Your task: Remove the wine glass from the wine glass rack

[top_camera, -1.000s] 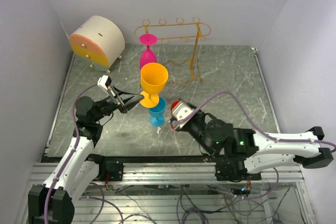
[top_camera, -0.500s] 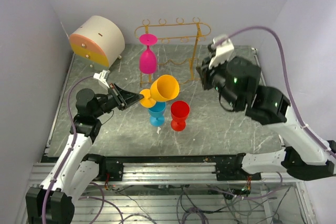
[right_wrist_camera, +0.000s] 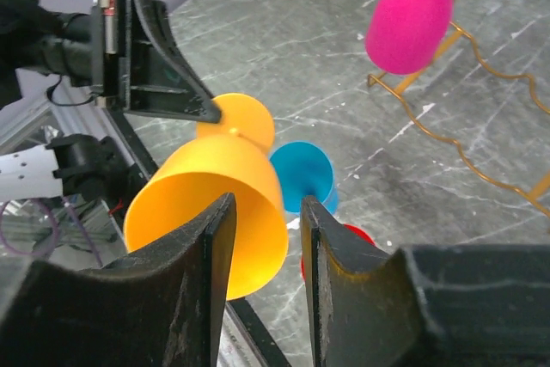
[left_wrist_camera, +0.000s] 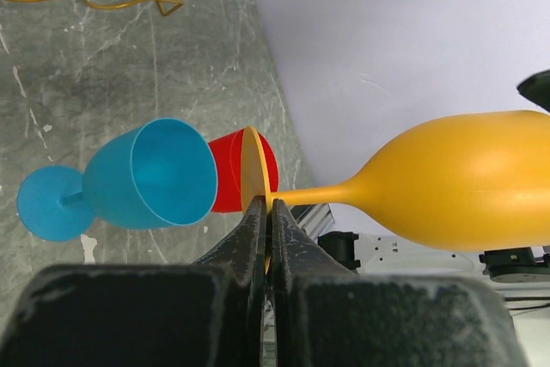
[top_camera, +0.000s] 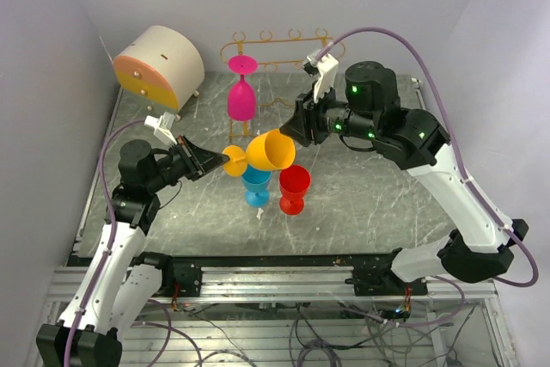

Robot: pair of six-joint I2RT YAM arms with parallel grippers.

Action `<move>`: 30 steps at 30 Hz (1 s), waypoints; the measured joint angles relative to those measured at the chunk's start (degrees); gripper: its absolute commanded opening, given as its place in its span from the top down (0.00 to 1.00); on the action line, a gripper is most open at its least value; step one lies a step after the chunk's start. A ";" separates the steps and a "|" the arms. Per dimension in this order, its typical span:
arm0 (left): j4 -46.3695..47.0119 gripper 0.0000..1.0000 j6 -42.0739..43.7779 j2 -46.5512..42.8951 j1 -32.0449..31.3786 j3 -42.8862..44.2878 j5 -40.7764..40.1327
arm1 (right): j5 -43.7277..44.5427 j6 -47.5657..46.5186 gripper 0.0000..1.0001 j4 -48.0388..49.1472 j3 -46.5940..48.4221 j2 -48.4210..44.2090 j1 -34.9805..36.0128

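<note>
- Above the table's [top_camera: 378, 195] middle, my left gripper [top_camera: 211, 162] is clamped on the foot of the orange wine glass [top_camera: 271, 150], whose bowl lies toward 3 o'clock.
- My right gripper [top_camera: 294, 129] hangs at that bowl's rim, jaws apart; I cannot tell whether it touches.
- At 12 o'clock stands the wine glass rack [top_camera: 322, 75], with a pink wine glass [top_camera: 241, 99] hanging bowl-down on it.
- A blue wine glass [top_camera: 255, 188] and a red wine glass [top_camera: 294, 186] stand at the orange one's 6 o'clock.
</note>
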 measured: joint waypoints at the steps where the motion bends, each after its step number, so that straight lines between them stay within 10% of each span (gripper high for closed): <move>1: -0.26 0.93 0.09 0.02 0.00 0.04 -0.17 | -1.03 0.00 0.64 0.00 -0.13 -0.22 0.00; 22: 0.02 0.93 -0.44 0.35 0.00 2.29 -0.11 | -3.76 -0.55 0.62 -1.14 -7.13 -2.60 -0.07; 26: 0.39 0.93 -0.66 0.26 0.00 2.43 -0.02 | -3.72 -0.52 0.99 -0.42 -7.69 -2.56 -0.11; 30: 0.31 0.70 -0.39 0.26 0.00 2.62 -0.07 | -2.10 0.70 1.00 0.59 -7.78 -2.49 -0.11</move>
